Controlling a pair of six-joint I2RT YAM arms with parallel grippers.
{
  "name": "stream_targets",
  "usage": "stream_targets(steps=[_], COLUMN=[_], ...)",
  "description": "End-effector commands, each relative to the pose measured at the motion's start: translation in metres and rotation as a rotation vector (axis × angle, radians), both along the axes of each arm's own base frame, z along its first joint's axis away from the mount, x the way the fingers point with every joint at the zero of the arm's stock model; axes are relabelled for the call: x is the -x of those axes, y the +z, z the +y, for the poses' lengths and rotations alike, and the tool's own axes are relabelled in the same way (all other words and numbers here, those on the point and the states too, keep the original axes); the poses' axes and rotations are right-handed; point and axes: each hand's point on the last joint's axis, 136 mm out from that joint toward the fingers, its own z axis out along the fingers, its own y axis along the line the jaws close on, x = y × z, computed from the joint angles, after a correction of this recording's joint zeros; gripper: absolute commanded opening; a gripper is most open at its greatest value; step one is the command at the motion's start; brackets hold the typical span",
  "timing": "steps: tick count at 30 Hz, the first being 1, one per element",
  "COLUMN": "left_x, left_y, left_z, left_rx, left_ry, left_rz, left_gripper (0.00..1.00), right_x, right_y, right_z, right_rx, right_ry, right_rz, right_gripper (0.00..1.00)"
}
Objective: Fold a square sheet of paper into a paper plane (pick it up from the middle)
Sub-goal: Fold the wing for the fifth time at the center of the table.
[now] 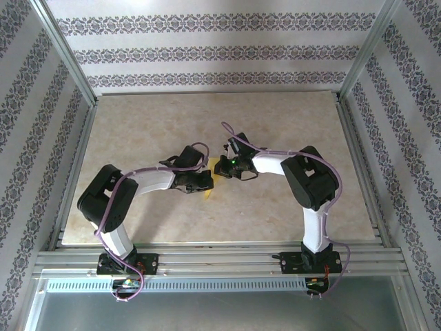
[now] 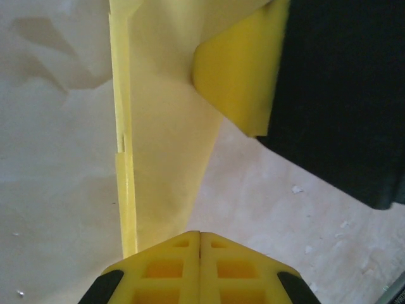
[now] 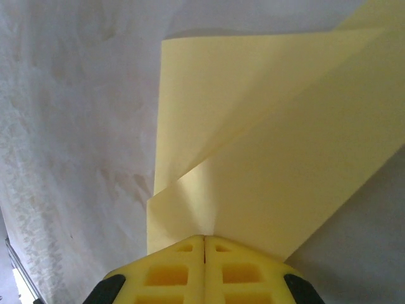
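Note:
The square sheet of paper (image 1: 219,168) is yellow, creased into folded layers, and sits mid-table between my two grippers. In the right wrist view the paper (image 3: 272,145) fans out from the seam of my right gripper (image 3: 204,239), which is shut on its folded edge. My left gripper (image 2: 200,235) is shut with its fingers pressed together. The paper (image 2: 158,145) narrows toward it and passes under its left finger, left of the seam, with a bright folded strip along one side. The right gripper's black body (image 2: 342,95) holds the paper's far end. From above, the left gripper (image 1: 205,181) faces the right gripper (image 1: 226,165).
The beige tabletop (image 1: 138,131) spreads open around the arms. Aluminium frame posts (image 1: 65,62) and patterned walls close in the back and sides. A metal rail (image 1: 220,262) runs along the near edge by the arm bases.

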Motion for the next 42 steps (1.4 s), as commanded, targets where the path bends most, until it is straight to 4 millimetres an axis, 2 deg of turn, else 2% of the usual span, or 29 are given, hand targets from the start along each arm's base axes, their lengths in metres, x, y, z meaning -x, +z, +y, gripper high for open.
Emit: stream_targets(steps=[1, 7, 16, 22, 26, 31, 34, 36, 39, 42], left_x=[-0.014, -0.017, -0.009, 0.018, 0.045, 0.082, 0.096, 0.095, 0.077, 0.054], left_y=[0.013, 0.016, -0.015, -0.024, -0.025, -0.027, -0.019, -0.006, 0.020, 0.041], left_z=[-0.012, -0.012, 0.005, 0.011, 0.015, 0.034, 0.040, 0.038, 0.038, 0.052], left_rx=[0.049, 0.033, -0.091, -0.103, -0.137, -0.164, -0.146, -0.119, -0.084, -0.079], left_ry=[0.010, -0.002, 0.009, -0.008, -0.054, -0.055, -0.065, -0.068, -0.038, 0.031], left_rz=[-0.028, -0.037, 0.041, 0.107, 0.155, 0.222, 0.226, 0.188, 0.087, 0.003], left_gripper=[0.04, 0.06, 0.05, 0.04, 0.05, 0.04, 0.05, 0.05, 0.10, 0.16], right_x=[-0.004, 0.000, 0.003, 0.004, 0.005, 0.006, 0.007, 0.006, 0.003, -0.005], right_y=[0.000, -0.017, -0.027, -0.030, -0.034, -0.036, -0.038, -0.037, -0.028, 0.002], right_z=[0.009, 0.003, -0.001, -0.003, -0.005, -0.006, -0.007, -0.006, -0.002, 0.008], right_rx=[-0.008, 0.036, 0.076, 0.089, 0.099, 0.107, 0.111, 0.109, 0.088, 0.029], right_ry=[0.008, -0.008, -0.014, -0.021, -0.027, -0.028, -0.026, -0.023, -0.008, 0.014], right_rz=[0.002, 0.048, 0.081, 0.091, 0.101, 0.108, 0.112, 0.105, 0.084, 0.028], right_gripper=[0.06, 0.06, 0.06, 0.06, 0.06, 0.06, 0.06, 0.06, 0.07, 0.11])
